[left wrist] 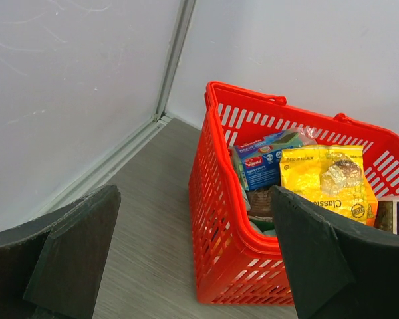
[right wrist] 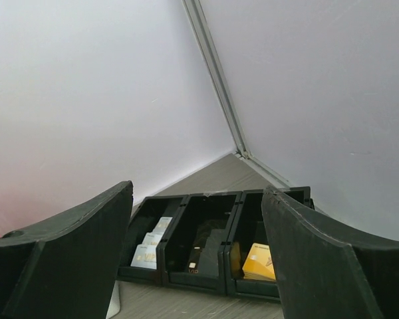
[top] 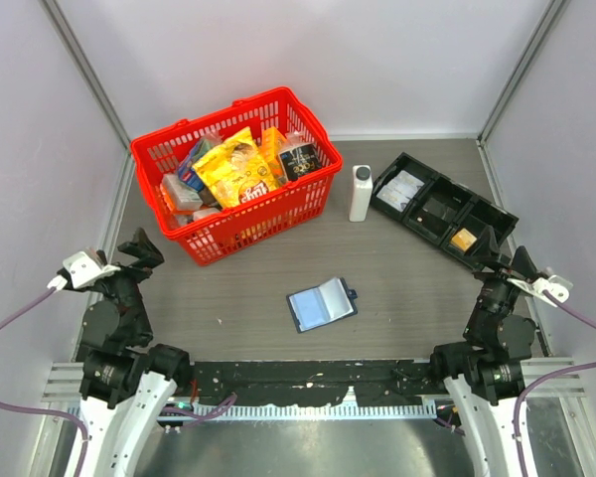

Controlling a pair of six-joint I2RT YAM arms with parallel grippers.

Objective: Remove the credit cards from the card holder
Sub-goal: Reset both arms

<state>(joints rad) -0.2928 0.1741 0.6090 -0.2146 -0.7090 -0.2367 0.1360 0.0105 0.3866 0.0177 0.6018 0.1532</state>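
While both arms sit at the near corners of the worktop [top: 238, 298], the card holder [top: 321, 304] lies open and flat near the centre, between the two arms and well apart from each.

1. Card holder: navy cover, pale sleeves facing up, snap tab on its right edge. Whether cards sit in the sleeves cannot be told from the top view.
2. Left fingers [left wrist: 73, 252]: spread wide, nothing between them. They point toward the red basket [left wrist: 226, 219], which is packed w/ snack bags, incl. a yellow bag [left wrist: 329, 183] and a blue pack [left wrist: 263, 163]. No contact w/ the basket.
3. Right fingers [right wrist: 319, 266]: spread wide, nothing between them. They point at the black tray [top: 497, 214] in the far right corner, not touching it.
4. Tray, 3 compartments:
   - right: orange-gold cards, lying in a small stack.
   - centre: contents too dark to identify.
   - left: white packets [right wrist: 149, 242], lying flat in piles.
5. White bottle [top: 361, 192]: upright, between basket and tray, just beside the tray's left end.
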